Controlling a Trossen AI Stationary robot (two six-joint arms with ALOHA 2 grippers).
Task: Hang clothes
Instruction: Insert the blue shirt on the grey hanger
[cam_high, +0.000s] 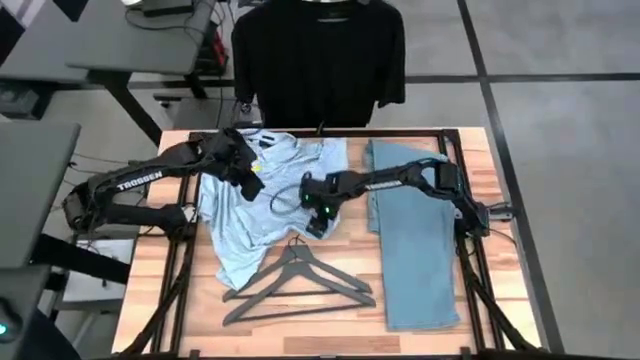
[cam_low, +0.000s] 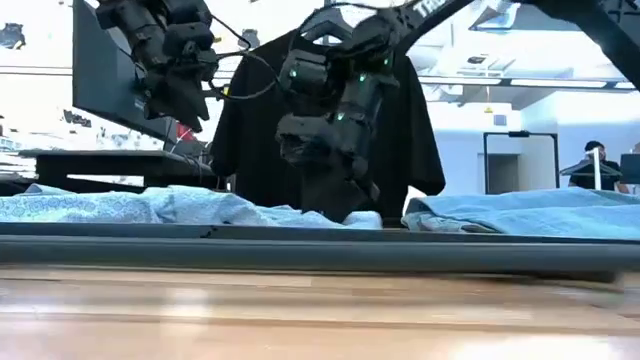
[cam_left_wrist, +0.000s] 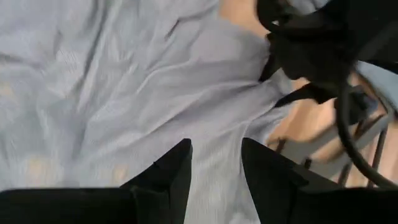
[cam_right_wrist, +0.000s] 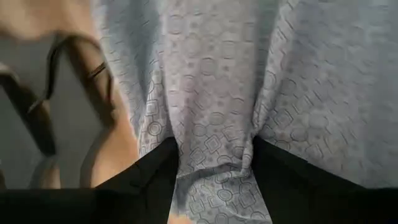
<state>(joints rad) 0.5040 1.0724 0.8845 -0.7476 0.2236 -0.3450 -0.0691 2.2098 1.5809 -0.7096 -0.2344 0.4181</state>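
Black t-shirt (cam_low: 405, 130) hanging behind; pale shirt (cam_low: 150, 207) and jeans (cam_low: 530, 212) flat on tabletop (cam_low: 320, 310); right claw (cam_low: 345, 200) touching shirt.

We see two matte black jointed arms, the left lettered "TROSSEN" in white. Black cables loop along them. Green lights glow near the right hand (cam_high: 316, 215).

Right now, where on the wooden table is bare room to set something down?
The wooden table is bare along its left edge, beside the pale blue button shirt, and in its front strip below the dark hangers. The middle is crowded: shirt, hangers, light blue jeans, both grippers.
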